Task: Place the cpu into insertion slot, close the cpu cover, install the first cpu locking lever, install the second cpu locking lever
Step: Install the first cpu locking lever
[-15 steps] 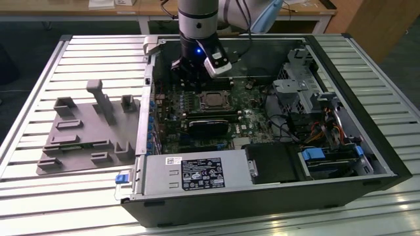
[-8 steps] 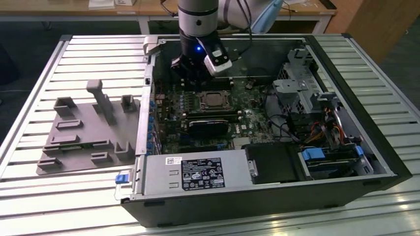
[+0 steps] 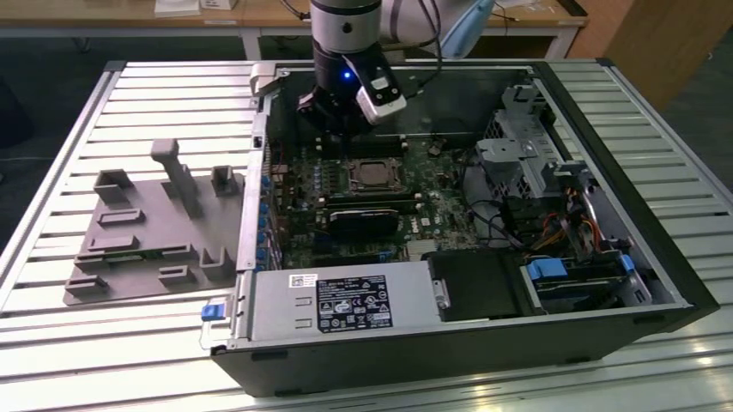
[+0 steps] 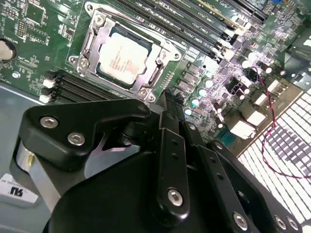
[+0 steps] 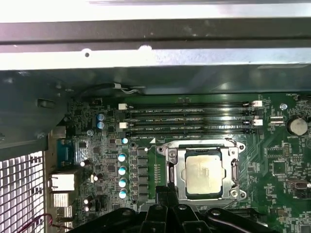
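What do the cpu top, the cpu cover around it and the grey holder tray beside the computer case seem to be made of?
The cpu: a metal top, pale silvery-tan with a satin finish; it reflects light softly. The cpu cover: thin bare metal, probably steel, with bright glints along its edges. The grey holder tray: likely plastic, matte and evenly grey, without any shine.

In the exterior view, the arm (image 3: pixel 343 26) is cut off by the top edge. The gripper (image 3: pixel 335 129) hides the motherboard (image 3: pixel 298 172) area on the far side of the cpu cover (image 3: pixel 354 174). The cpu (image 3: pixel 375 176) is too small here to resolve surface detail.

In the first wrist view, the bottom edge cuts off the gripper, which covers the near rim of the cpu cover. In the second wrist view, the gripper body masks part of the memory slots (image 4: pixel 68 86) beside the socket.
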